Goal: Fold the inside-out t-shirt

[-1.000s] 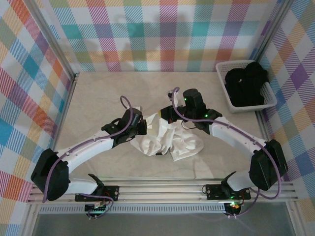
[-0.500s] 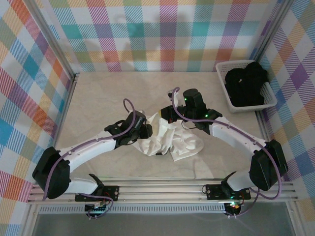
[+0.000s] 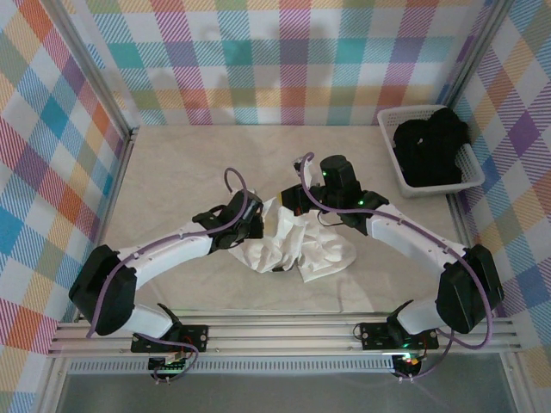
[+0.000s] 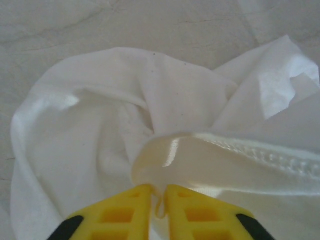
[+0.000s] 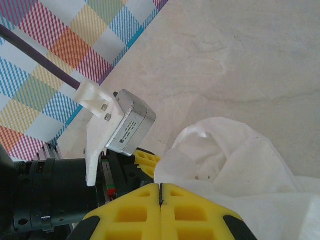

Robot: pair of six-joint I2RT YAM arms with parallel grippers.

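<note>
Left hand pinches the white t-shirt, right hand is clamped closed; black garment fills the basket.

1. Your t-shirt is plain white, thin cloth, crumpled into a loose, rumpled heap.
2. You'll find it lying on the tabletop, about mid-width, nearer the front edge.
3. Deep folds run through it, and one stitched hem curls upward.
</note>
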